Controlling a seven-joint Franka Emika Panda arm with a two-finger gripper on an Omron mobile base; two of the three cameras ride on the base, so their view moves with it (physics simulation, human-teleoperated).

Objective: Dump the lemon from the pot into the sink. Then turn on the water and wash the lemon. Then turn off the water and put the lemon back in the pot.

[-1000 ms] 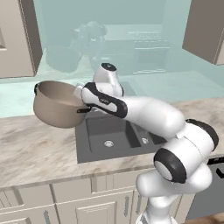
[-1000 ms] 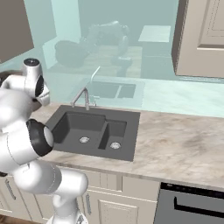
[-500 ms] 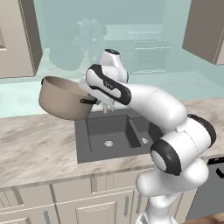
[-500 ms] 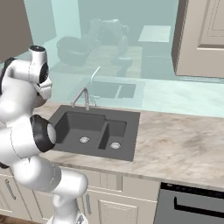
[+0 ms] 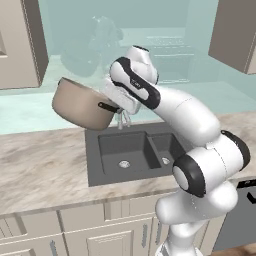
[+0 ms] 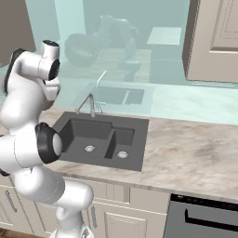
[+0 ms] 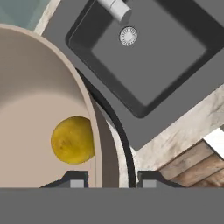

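The gripper [image 7: 111,178] grips the pot [image 5: 82,105] by its rim, one finger inside the wall and one outside, holding it in the air left of the sink [image 5: 135,152], over the counter [image 5: 40,165]. The lemon [image 7: 73,139] sits inside against the near wall. To dump well, I judge the pot should move right until its rim clears the big basin [image 7: 148,52], then tip slowly so the lemon rolls out low, near the drain [image 7: 128,36], clear of the faucet [image 6: 88,103].

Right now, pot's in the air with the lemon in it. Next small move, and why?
Probably carry the pot a bit further over the sink, then tip. The lemon sits inside, and the pot hangs above the sink's left edge and the counter.
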